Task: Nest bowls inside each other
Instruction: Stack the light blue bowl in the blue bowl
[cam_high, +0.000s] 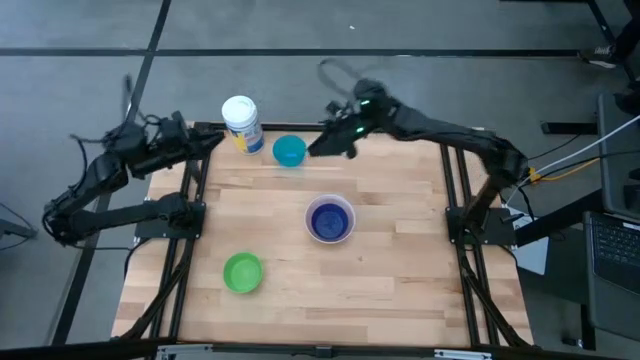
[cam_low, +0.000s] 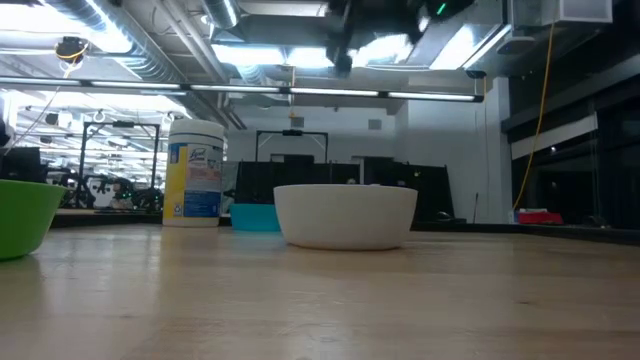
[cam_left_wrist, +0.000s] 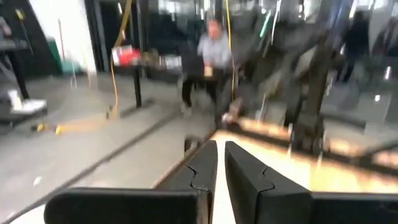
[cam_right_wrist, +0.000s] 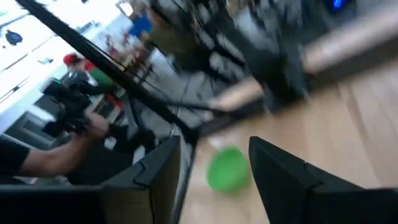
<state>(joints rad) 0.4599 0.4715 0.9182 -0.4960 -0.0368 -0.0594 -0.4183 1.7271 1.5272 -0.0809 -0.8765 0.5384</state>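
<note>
A white bowl (cam_high: 347, 222) stands mid-table on its base, with a dark blue bowl (cam_high: 329, 220) nested inside it. On their own bases sit a teal bowl (cam_high: 289, 151) near the far edge and a green bowl (cam_high: 242, 272) at the near left. My right gripper (cam_high: 320, 148) hangs open high above the table, just right of the teal bowl, holding nothing. In its wrist view the green bowl (cam_right_wrist: 227, 168) shows far off between the fingers. My left gripper (cam_high: 213, 140) is shut and empty, pulled back at the far left corner.
A white-lidded jar (cam_high: 240, 125) with a blue and yellow label stands left of the teal bowl, close to my left gripper. Bare wood lies at the table's near and right parts. A person (cam_left_wrist: 214, 56) stands in the room beyond the table.
</note>
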